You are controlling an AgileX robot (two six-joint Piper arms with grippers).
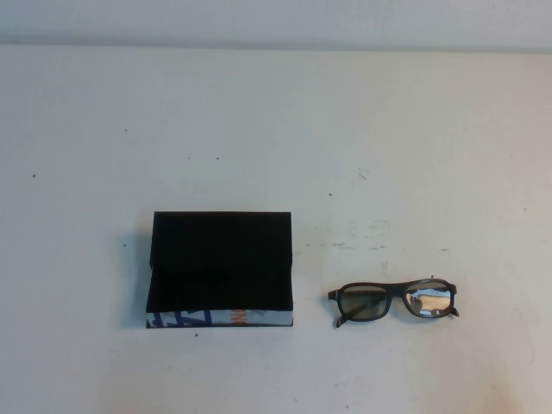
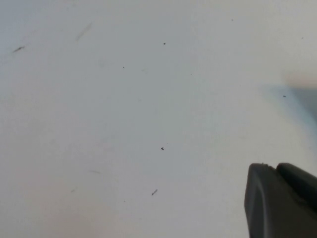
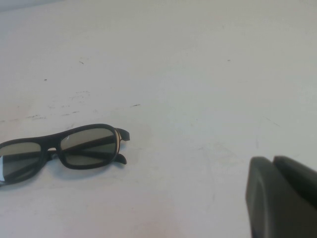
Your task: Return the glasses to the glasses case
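The glasses case (image 1: 220,259) lies open on the white table left of centre, with its black lining showing and its blue, white and orange printed side facing me. The glasses (image 1: 392,300) lie folded on the table to the right of the case, apart from it. They also show in the right wrist view (image 3: 64,148). My right gripper (image 3: 272,161) is shut and empty, hovering over bare table a short way from the glasses. My left gripper (image 2: 275,167) is shut and empty over bare table. Neither gripper shows in the high view.
The white table (image 1: 276,129) carries only small dark specks and scuff marks. Its far edge meets a pale wall at the top of the high view.
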